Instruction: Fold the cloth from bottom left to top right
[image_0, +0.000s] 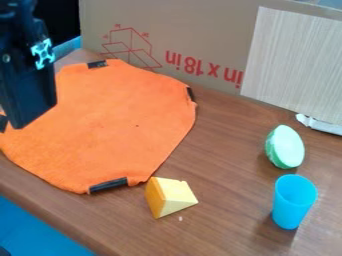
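The orange cloth (113, 120) lay left, its bottom edge by the yellow block (169, 198), well apart from the blue cup (292, 202). Upper left, the gripper (28, 82) was pinched or apart; I couldn't tell.

The wooden table (224, 170) carried an orange cloth (120, 120), a yellow wedge (169, 196), a green piece (286, 147) and a blue cup (292, 202).

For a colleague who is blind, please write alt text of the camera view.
An orange cloth lies spread on a wooden table, with a black robot arm over its left side. Nearby are a yellow wedge, a green rounded object and a blue cup.
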